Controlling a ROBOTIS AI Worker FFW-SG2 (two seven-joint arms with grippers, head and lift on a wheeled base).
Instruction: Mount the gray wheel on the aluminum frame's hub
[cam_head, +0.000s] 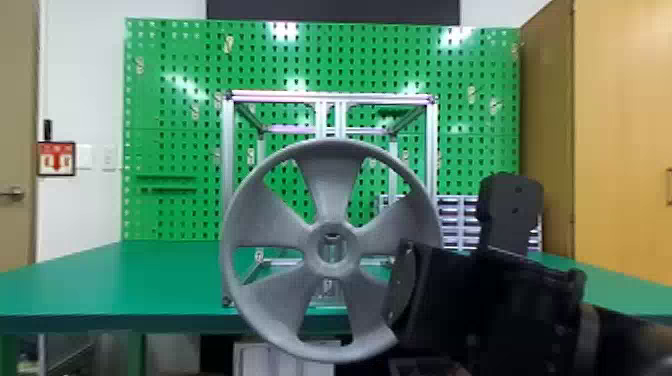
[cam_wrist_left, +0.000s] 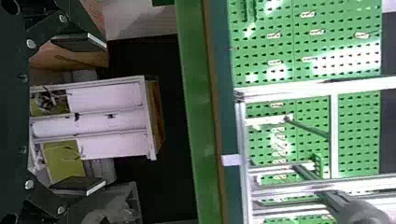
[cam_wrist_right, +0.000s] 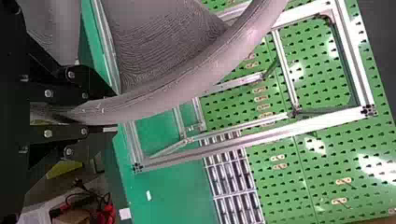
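Wheel (cam_head: 332, 185): one, upright before the frame (cam_head: 228, 150); we grip its rim in our right tool (cam_head: 402, 290). Frame: one, on the table (cam_head: 150, 280). Left tool (cam_wrist_left: 103, 115): ours, fingers spread apart.

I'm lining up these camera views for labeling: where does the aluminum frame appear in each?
Head view: mid-picture, the aluminum frame stands behind the gray wheel.
Left wrist view: the frame lies beyond the green table's edge.
Right wrist view: the frame is beyond the wheel's rim, partly hidden.
Shared landmark: green pegboard behind the frame.
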